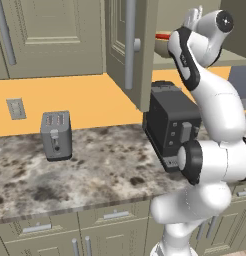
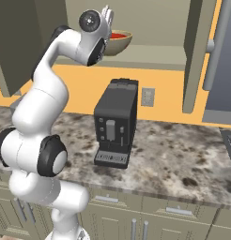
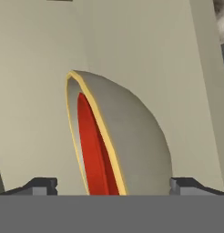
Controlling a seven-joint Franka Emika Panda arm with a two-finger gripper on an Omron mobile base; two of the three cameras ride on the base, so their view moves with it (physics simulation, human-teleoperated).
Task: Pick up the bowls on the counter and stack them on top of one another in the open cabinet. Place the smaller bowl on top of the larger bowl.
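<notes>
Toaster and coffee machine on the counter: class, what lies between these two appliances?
Nothing. In the left base view, bare mottled counter runs from the toaster to the coffee machine.

Red bowl is sitting nested inside tan bowl on the cabinet shelf. The hand is hanging just beside the bowls' left rim, its state unclear. A black coffee machine is standing on the counter near its back edge.

Arm raised high — claw open wide, holding nothing.
</notes>
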